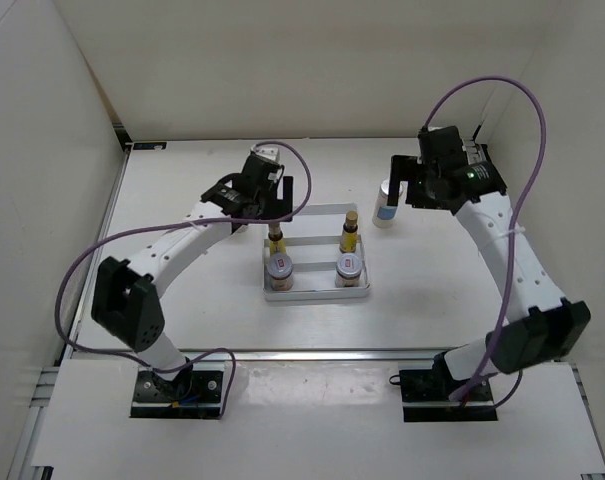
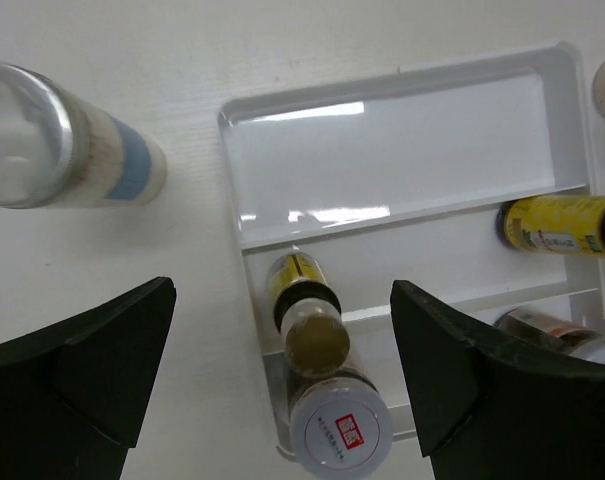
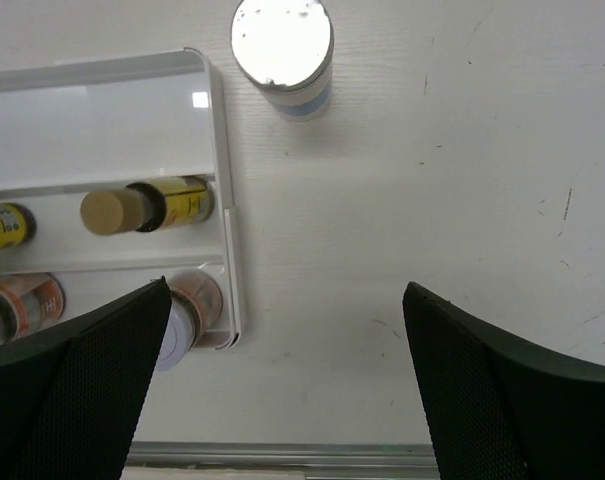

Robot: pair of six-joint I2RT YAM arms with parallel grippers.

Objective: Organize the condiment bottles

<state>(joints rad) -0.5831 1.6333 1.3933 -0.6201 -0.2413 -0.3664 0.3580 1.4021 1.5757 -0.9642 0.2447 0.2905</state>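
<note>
A flat white tray (image 1: 317, 213) holds two slim yellow bottles (image 1: 276, 241) (image 1: 350, 235) in its middle row and two short silver-lidded jars (image 1: 280, 268) (image 1: 349, 265) in its front row. Its back row is bare. One tall white bottle (image 1: 385, 205) stands on the table right of the tray. The other white bottle (image 2: 62, 148) stands left of the tray. My left gripper (image 1: 260, 205) is open and empty above the tray's back left corner, over the left yellow bottle (image 2: 307, 310) and jar (image 2: 339, 432). My right gripper (image 1: 422, 195) is open and empty above the table right of the tray, near the white bottle (image 3: 282, 45).
White walls close in the table at the left, back and right. A metal rail (image 3: 282, 458) runs along the near edge. The tray's right rim (image 3: 225, 200) shows in the right wrist view, with a yellow bottle (image 3: 147, 207) and a jar (image 3: 187, 310) inside it.
</note>
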